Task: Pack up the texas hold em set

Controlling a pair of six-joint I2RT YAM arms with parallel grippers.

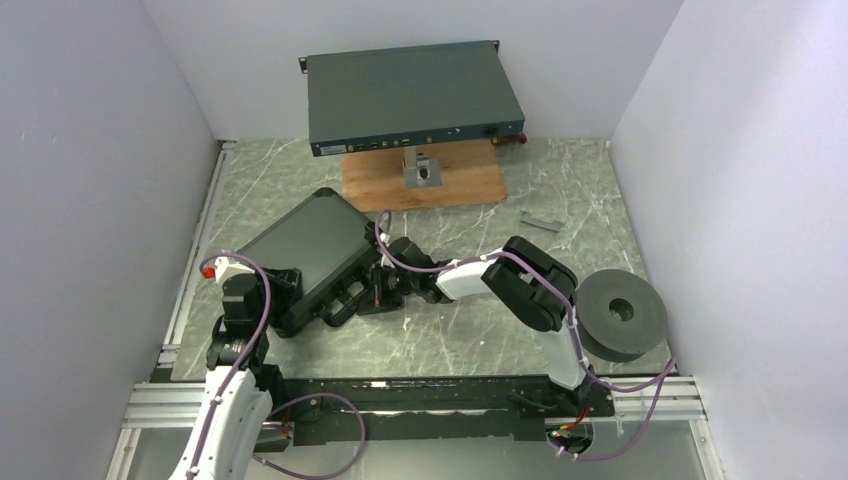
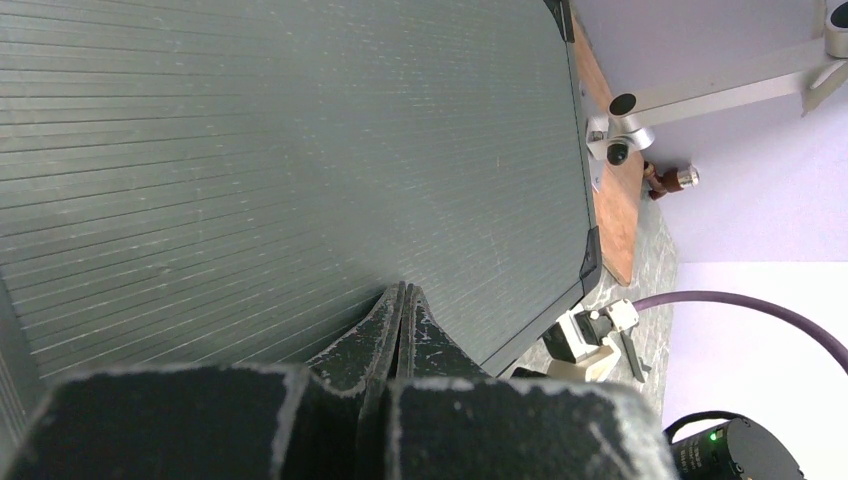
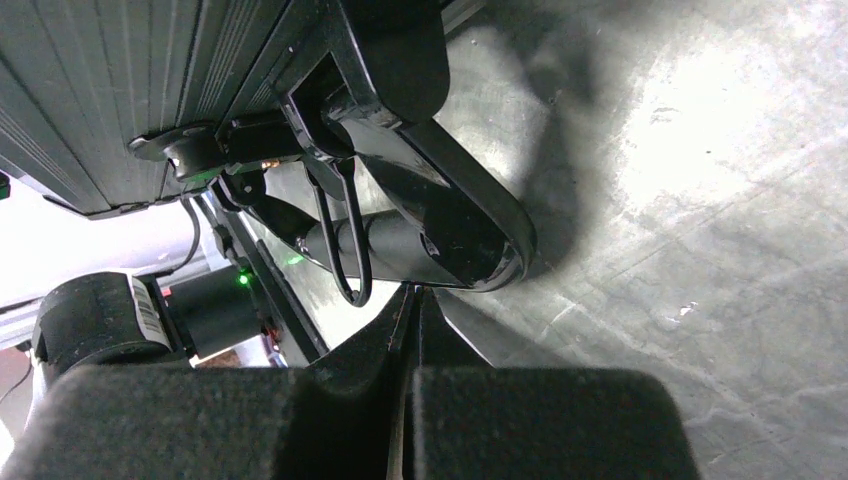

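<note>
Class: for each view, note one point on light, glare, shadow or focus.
Top external: even, soft light, with faint shadows beside the case. Left wrist: the case's ribbed surface is sharp, the left gripper blurred up close, the wall washed out. Right wrist: a glare patch on the table, a dark shadow beside the handle, the right gripper soft.

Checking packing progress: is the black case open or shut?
Shut: the black case shows only its ribbed outer shell from above, halves together, nothing of its inside visible.

Even, soft overhead light fills the top view. The right wrist view shows bright glare on the marble tabletop (image 3: 700, 150); near fingers (image 3: 350, 400) blur darkly.
</note>
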